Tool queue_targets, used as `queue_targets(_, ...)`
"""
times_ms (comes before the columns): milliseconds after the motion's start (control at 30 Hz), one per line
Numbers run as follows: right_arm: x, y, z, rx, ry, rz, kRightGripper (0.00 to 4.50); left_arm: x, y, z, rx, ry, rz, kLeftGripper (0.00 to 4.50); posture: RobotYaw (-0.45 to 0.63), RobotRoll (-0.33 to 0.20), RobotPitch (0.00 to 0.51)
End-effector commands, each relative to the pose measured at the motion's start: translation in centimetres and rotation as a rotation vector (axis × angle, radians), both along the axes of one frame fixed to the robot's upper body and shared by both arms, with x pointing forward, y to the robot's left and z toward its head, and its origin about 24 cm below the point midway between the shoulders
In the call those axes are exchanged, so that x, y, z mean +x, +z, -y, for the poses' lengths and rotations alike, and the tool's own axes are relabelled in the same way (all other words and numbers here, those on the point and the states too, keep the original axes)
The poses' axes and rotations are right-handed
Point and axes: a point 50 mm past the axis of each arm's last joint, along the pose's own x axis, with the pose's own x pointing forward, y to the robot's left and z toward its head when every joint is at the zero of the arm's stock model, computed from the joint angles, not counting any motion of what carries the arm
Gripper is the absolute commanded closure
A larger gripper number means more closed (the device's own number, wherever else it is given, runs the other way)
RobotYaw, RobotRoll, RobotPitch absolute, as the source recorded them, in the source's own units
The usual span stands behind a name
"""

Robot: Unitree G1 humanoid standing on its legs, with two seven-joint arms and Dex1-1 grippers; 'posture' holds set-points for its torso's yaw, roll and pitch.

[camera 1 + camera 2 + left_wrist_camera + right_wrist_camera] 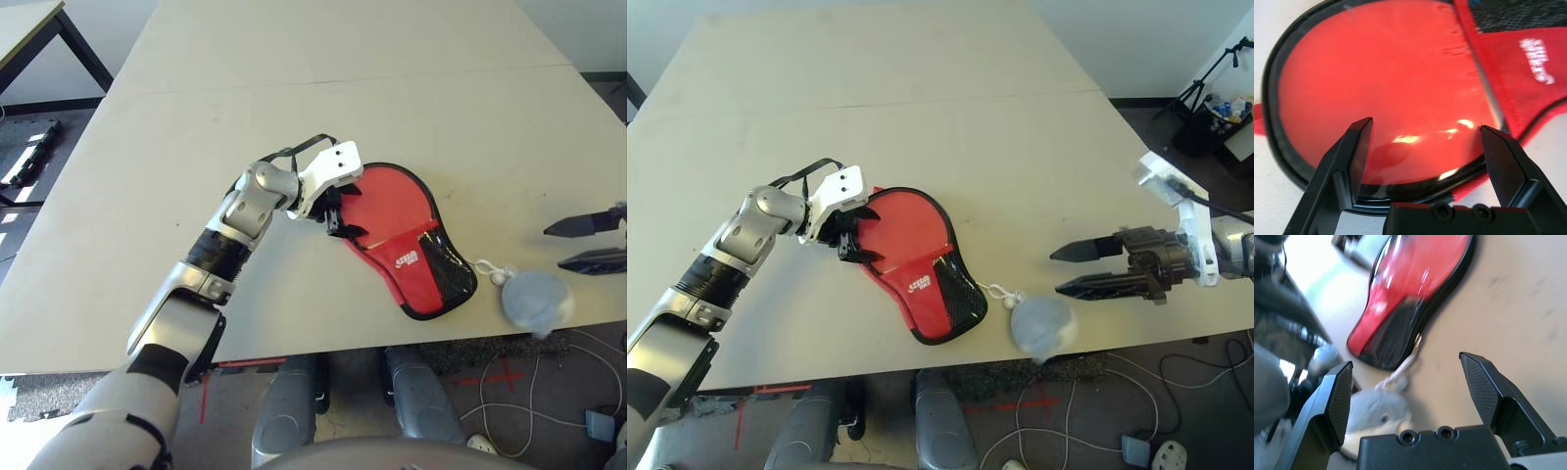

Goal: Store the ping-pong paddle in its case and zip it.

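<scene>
Left eye view: the left pincer [350,214] stands spread at the left edge of the red case [407,245]. The right pincer [560,247], also spread, hangs near the grey ball [536,301]

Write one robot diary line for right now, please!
case: red side up on table | left gripper: jaws open, over case | right gripper: jaws open, near pale ball

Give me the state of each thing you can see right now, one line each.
Left gripper: open, at the edge of the case's round end.
Right gripper: open, empty, beyond the ball.
Case: lying flat, red side with mesh pocket and logo up; can't tell whether it is fully zipped.
Grey-white ball: resting near the table edge, its cord reaching to the case.
</scene>
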Motion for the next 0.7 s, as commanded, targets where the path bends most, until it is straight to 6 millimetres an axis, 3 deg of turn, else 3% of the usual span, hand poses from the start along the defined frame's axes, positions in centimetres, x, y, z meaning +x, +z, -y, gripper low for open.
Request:
queue_targets(33,1.2,0.2,0.7,0.067,-0.082,0.094,0.02,-0.2,2.3,0.3,-0.128,0.03,0.055,0.0,-0.12,0.0,0.186)
queue_targets(133,3.3,0.1,0.3,0.099,-0.211,0.284,0.02,0.8,5.4,-0.7,-0.341,0.205,0.152,0.0,-0.12,0.0,0.191)
queue_targets(267,5.2,0.2,0.4,0.115,-0.395,0.467,0.02,1.8,7.5,-4.2,-0.483,0.444,0.237,0.0,-0.1,0.0,0.197)
queue_targets(333,6.0,0.3,0.8,0.129,-0.537,0.586,0.02,2.4,7.9,-7.3,-0.542,0.621,0.28,0.0,-0.1,0.0,0.198)
queue_targets(500,6.8,-0.4,1.5,0.131,-0.738,0.68,0.02,2.4,7.7,-13.3,-0.645,0.94,0.355,0.0,-0.07,0.0,0.204)
queue_targets(700,7.4,-0.6,2.3,0.143,-0.943,0.743,0.02,1.2,5.1,-17.0,-0.699,1.172,0.403,0.0,-0.06,0.0,0.204)
